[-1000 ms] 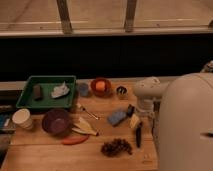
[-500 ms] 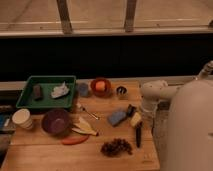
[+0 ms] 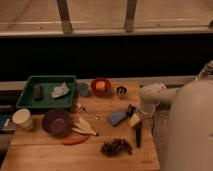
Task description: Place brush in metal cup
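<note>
The orange bowl (image 3: 101, 86) sits at upper centre, with the metal cup (image 3: 121, 91) just to its right, upright and open at the top. Lower down lies the blue sponge (image 3: 117, 118), and right of it the gripper (image 3: 133, 117) hangs low over the table, fingers spread wide and holding nothing. The brush (image 3: 138, 134) lies flat at lower right, just below the gripper, handle running up and down the frame. The best move looks like dropping straight down, pinching across the slim handle clear of the sponge, lifting, then tipping the brush upright over the cup.
</note>
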Robot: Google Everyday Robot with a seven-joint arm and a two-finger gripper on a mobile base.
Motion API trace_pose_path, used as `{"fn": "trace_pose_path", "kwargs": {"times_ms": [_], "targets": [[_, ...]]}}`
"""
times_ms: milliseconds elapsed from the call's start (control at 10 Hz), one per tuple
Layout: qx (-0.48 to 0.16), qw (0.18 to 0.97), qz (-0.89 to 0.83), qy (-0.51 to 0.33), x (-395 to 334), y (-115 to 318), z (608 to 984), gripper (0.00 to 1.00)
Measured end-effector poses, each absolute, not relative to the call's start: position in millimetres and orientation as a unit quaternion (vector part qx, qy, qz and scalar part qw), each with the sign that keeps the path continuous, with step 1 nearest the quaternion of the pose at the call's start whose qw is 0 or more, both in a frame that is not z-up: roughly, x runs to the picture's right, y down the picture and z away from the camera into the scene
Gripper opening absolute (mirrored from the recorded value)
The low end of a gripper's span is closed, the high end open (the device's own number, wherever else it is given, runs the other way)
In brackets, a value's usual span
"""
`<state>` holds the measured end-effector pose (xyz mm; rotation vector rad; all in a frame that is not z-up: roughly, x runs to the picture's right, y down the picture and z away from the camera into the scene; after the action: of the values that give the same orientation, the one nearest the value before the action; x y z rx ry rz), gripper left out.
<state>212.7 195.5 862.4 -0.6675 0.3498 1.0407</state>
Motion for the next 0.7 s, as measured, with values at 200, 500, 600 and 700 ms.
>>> {"fn": "trace_pose_path", "kwargs": {"times_ms": [200, 500, 600, 700], "targets": [[-0.305, 0.804, 0.482, 0.169, 212.6, 197.8, 867.8, 0.79], [-0.294, 0.809, 0.478, 0.173, 209.5, 200.1, 869.1, 0.57], [-0.292, 0.81, 0.478, 0.173, 209.0, 200.2, 868.7, 0.47], [-0.29, 0.812, 0.476, 0.173, 208.2, 199.5, 868.0, 0.36]]}}
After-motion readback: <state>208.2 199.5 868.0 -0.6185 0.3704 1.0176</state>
